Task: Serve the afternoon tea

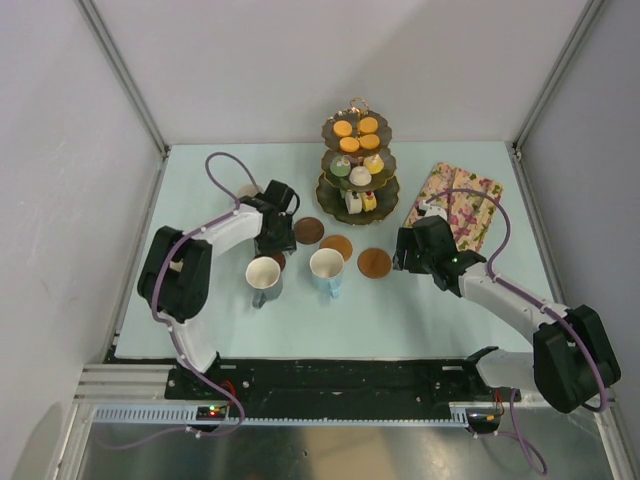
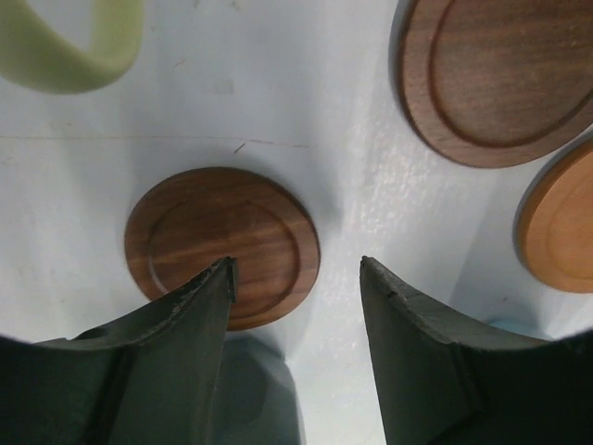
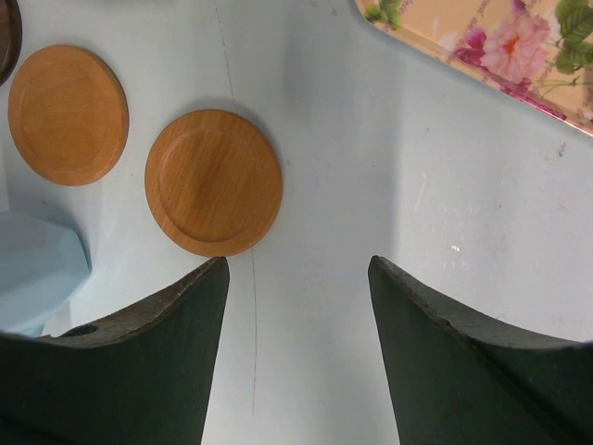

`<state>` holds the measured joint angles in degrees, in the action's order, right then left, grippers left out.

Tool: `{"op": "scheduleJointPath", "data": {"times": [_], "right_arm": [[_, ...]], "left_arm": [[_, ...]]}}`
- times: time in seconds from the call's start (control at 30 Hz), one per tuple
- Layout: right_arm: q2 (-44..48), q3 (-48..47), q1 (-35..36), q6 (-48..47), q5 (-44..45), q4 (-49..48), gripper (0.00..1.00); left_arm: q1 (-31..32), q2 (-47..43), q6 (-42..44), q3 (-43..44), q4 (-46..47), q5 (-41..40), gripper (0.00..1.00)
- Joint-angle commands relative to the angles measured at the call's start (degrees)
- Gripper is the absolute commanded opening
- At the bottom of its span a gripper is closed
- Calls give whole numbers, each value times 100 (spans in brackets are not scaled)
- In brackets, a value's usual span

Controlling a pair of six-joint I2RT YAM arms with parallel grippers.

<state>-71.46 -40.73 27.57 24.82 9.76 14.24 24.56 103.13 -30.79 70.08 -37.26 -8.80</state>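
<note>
Hovering with left gripper [image 2: 296, 266] parted, empty over round dark-brown wooden coaster [image 2: 222, 243], right gripper [image 3: 297, 264] parted, empty near round light-wood coaster [image 3: 213, 183]; small colourful cakes [image 1: 360, 176] already on dark gold-rimmed three-tier stand [image 1: 323, 189], grey mug [image 1: 264, 277] and pale-blue mug [image 1: 326, 271] seemingly yet to go on coasters.

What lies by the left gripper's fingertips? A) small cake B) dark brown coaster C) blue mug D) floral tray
B: in the left wrist view, the open, empty left gripper has a dark brown coaster right at its tips, partly hidden by it.
</note>
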Motion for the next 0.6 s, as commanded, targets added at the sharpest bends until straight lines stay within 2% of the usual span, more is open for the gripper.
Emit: {"op": "scheduleJointPath", "data": {"times": [0.0,0.2,0.57], "right_arm": [[-45,21,-51,-65,-35,-248,68],[-11,21,-101,-103,-38,-184,68],[60,21,-138,-156,-17,-73,68]], "left_arm": [[45,121,-354,19,444,77,61],[45,530,-401,147,617,4,55],[-174,1314,-253,1203,706,15,30]]}}
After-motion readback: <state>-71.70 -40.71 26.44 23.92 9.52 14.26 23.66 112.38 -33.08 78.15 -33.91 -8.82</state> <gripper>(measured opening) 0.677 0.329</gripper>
